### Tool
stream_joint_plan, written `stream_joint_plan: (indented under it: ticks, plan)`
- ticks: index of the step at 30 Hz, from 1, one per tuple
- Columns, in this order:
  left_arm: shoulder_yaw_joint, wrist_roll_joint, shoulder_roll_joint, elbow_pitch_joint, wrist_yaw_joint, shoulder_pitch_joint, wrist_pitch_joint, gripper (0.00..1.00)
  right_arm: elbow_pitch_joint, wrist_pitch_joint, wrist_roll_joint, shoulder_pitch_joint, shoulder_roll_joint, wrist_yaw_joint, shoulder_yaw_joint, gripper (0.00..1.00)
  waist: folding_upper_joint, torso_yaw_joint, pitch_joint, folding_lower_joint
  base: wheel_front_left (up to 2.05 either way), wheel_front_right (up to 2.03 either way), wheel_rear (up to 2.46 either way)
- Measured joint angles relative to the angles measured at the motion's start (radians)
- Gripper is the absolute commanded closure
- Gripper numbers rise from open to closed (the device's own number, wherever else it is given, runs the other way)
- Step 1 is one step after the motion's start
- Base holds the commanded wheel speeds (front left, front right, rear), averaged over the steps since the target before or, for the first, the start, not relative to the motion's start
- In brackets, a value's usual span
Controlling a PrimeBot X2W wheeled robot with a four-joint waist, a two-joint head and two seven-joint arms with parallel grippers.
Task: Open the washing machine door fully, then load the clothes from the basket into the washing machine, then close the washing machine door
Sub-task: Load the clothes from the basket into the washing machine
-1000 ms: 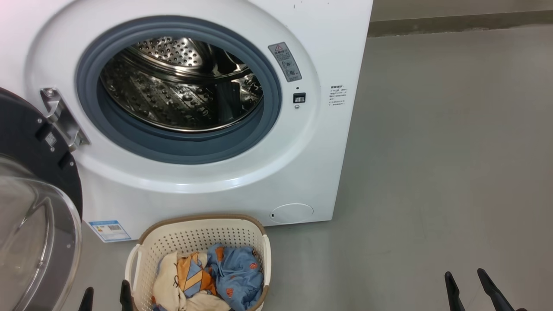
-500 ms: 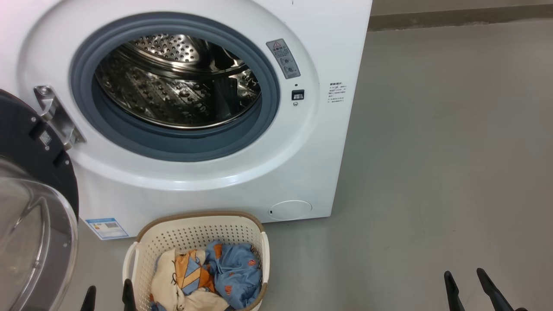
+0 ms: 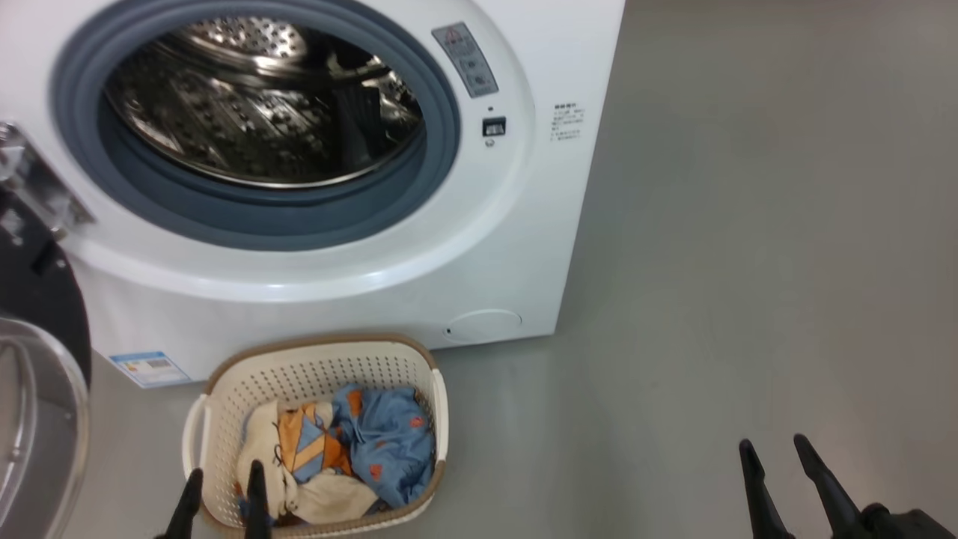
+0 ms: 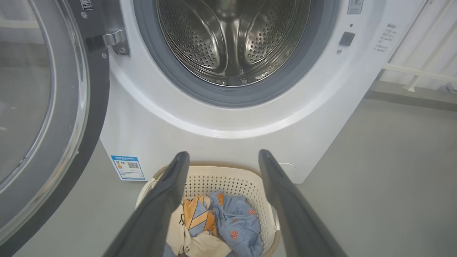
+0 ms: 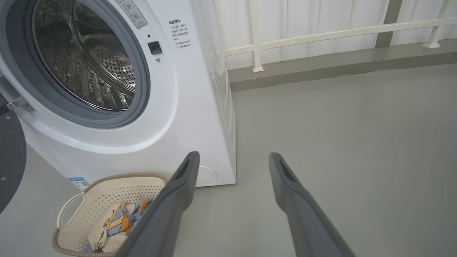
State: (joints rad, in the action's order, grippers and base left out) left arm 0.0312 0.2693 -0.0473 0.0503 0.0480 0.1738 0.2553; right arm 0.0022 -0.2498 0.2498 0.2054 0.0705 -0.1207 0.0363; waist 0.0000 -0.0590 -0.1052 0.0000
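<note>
The white washing machine [image 3: 524,247] stands with its steel drum [image 3: 254,105] bare and its black glass door [image 3: 37,419] swung out to the left. On the floor in front sits the cream basket [image 3: 314,359], holding the clothes [image 3: 352,442]: blue with orange prints, cream, and a striped piece. My left gripper [image 3: 224,479] is open above the basket's near left rim, nothing between its fingers. In the left wrist view my left gripper [image 4: 223,157] frames the basket [image 4: 228,178] and clothes [image 4: 228,221]. My right gripper [image 3: 775,449] is open over bare floor to the right.
Grey floor [image 3: 748,262] stretches to the right of the machine. In the right wrist view a white railing [image 5: 321,35] on a low kerb runs behind the machine [image 5: 185,117]. The open door [image 4: 43,107] takes up the space left of the basket.
The head camera has tilted down and turned, so machine and basket sit higher and further left in the picture. More of both grippers' fingers show. The grippers stay open.
</note>
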Motion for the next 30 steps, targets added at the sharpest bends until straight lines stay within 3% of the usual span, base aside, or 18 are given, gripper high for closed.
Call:
stream_joint_plan:
  ticks: [13, 21, 30]
  plan:
    - [0.015, -0.017, -0.008, 0.333, -0.007, -0.315, -0.022, 0.0, 0.023, 0.0, 0.042, -0.151, -0.013, 0.0, -0.06, 0.0, 0.0, -0.064, -0.208, 0.0, 0.0, 0.0, 0.0]
    - [-0.016, 0.002, -0.063, 0.6, -0.007, -0.518, -0.095, 0.0, 0.023, 0.0, 0.056, -0.238, -0.016, 0.0, -0.079, 0.0, 0.0001, -0.108, -0.349, 0.0, 0.0, 0.0, 0.0]
    - [-0.029, 0.005, -0.117, 0.806, -0.021, -0.732, -0.112, 0.0, 0.018, 0.0, 0.065, -0.297, -0.015, 0.0, -0.08, 0.0, 0.0, -0.147, -0.503, 0.0, 0.0, 0.0, 0.0]
